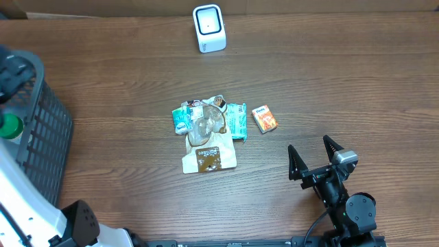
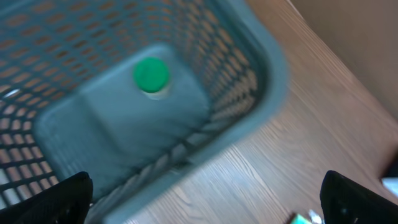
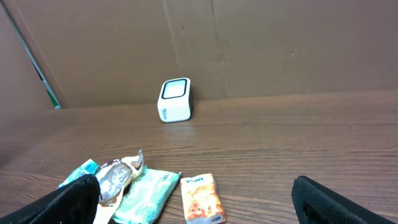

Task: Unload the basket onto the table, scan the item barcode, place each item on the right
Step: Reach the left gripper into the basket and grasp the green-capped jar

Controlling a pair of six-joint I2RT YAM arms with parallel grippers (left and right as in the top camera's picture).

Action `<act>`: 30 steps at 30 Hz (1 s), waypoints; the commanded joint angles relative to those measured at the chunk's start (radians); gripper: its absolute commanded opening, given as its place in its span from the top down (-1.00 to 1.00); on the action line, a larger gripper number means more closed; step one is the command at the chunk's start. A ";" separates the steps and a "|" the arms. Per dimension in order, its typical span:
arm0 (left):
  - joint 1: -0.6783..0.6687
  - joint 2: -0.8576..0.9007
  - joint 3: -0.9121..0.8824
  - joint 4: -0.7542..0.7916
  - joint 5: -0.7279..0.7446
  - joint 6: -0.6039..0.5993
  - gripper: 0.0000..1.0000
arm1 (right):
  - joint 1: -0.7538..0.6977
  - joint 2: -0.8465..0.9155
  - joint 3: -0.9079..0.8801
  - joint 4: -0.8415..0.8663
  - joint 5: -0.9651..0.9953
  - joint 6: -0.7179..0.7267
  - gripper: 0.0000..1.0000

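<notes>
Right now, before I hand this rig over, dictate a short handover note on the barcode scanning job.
Left gripper: open, empty, above the grey plastic mesh basket.
Right gripper: open, empty, right of the pile, on the robot's side.
Items: green-capped container in the basket; pile of crinkled snack packets and small orange carton mid wooden table; white box-shaped scanner at the far edge.
Done: probably one item binned.
Left: pick, scan and bin the rest.
</notes>
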 commanded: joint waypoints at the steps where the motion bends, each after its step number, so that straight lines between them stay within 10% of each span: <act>1: 0.121 -0.010 -0.042 0.023 0.000 0.037 -1.00 | 0.008 -0.007 -0.010 0.005 0.002 -0.004 -1.00; 23: 0.256 0.003 -0.705 0.624 0.000 0.323 -0.96 | 0.008 -0.007 -0.010 0.005 0.002 -0.004 -1.00; 30: 0.328 0.014 -0.908 0.886 0.250 0.581 -1.00 | 0.008 -0.007 -0.010 0.005 0.002 -0.004 -1.00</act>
